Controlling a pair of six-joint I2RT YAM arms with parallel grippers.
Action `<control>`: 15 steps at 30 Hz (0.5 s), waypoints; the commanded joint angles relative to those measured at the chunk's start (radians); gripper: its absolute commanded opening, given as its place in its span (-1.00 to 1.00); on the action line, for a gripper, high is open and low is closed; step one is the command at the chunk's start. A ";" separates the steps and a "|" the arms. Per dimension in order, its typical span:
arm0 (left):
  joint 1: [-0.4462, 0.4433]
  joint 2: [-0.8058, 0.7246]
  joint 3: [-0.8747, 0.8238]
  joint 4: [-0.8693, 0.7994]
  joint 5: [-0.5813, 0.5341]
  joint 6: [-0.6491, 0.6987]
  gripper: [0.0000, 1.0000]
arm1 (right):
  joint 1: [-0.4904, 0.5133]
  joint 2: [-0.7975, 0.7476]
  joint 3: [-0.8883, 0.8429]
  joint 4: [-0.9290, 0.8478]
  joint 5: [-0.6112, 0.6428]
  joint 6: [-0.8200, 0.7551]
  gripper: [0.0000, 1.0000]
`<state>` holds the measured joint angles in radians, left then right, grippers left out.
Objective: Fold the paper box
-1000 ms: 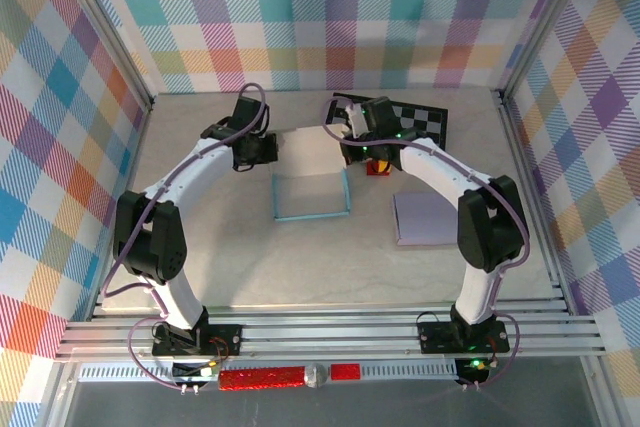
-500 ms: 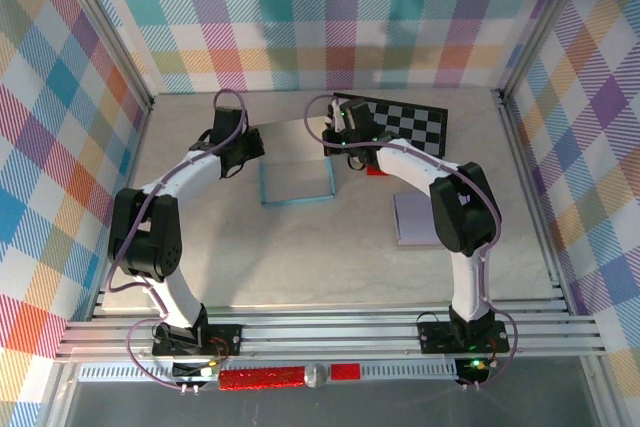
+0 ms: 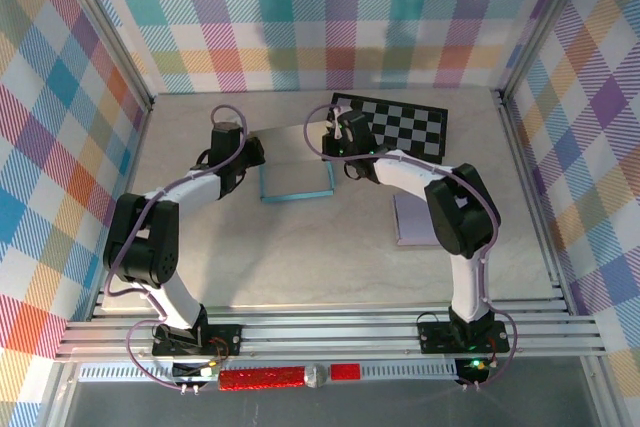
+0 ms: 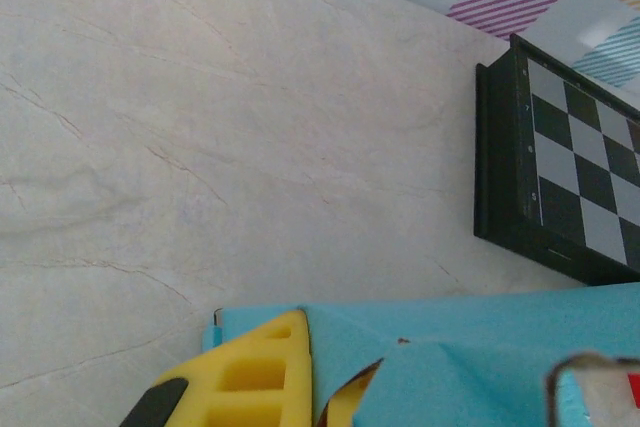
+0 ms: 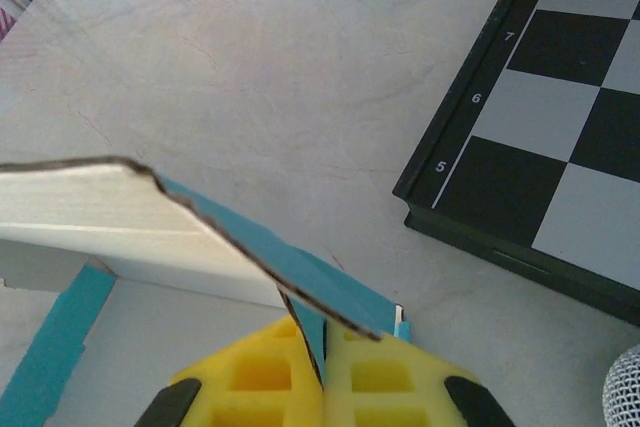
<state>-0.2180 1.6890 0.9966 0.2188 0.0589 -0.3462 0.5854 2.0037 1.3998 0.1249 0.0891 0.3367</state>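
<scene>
While we pinch the paper box (image 3: 298, 196) from both sides, it sits at the far middle of the table (image 3: 300, 267), near the chessboard (image 3: 400, 125). Our left gripper (image 4: 318, 387) is clamped tight on the left edge of its raised lid. Our right gripper (image 5: 322, 352) is squeezed closed on the lid's right side flap.

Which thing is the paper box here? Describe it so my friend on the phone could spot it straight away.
On the pale table, look to the far middle, just left of the black-and-white chessboard. The paper box is the shallow open tray with blue edges; unlike the flat lilac pad nearby, it has raised sides.
</scene>
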 commanded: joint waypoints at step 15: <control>-0.045 -0.144 -0.245 0.198 0.059 0.029 -0.84 | 0.075 -0.055 -0.211 0.156 0.027 -0.025 -1.00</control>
<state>-0.2283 1.5734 0.7834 0.3813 0.0605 -0.3134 0.6312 1.9430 1.2350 0.2886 0.1402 0.3206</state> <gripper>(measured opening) 0.080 0.058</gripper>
